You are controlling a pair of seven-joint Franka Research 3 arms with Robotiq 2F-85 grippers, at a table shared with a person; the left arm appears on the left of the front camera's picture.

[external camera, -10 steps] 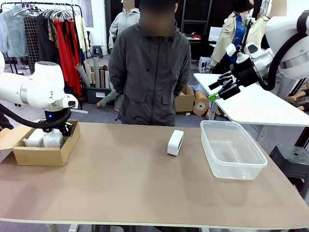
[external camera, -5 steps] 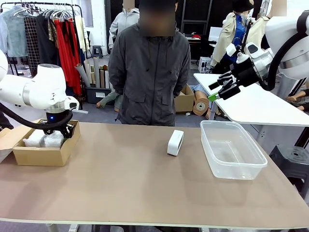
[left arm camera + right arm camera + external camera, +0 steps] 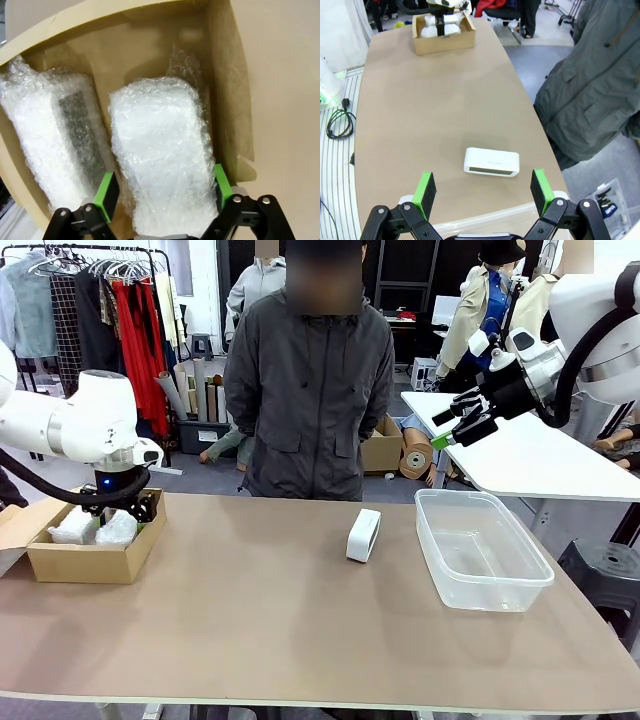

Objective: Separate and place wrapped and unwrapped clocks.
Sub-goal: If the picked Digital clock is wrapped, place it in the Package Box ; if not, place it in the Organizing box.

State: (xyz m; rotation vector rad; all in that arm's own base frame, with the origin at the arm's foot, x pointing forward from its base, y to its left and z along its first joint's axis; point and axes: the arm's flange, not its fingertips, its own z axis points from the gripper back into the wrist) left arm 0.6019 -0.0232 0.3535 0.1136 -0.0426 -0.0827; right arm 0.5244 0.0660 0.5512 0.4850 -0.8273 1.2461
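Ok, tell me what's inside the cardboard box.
Two bundles lie side by side in the cardboard box: one bubble-wrapped clock, straddled by the open left gripper, and a second bubble-wrapped clock beside it. The box floor beneath them is covered.

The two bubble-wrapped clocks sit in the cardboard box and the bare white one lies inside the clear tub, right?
Not quite. The bare clock stands on the table beside the clear tub, not inside it, as the front view shows. The two wrapped clocks are in the cardboard box.
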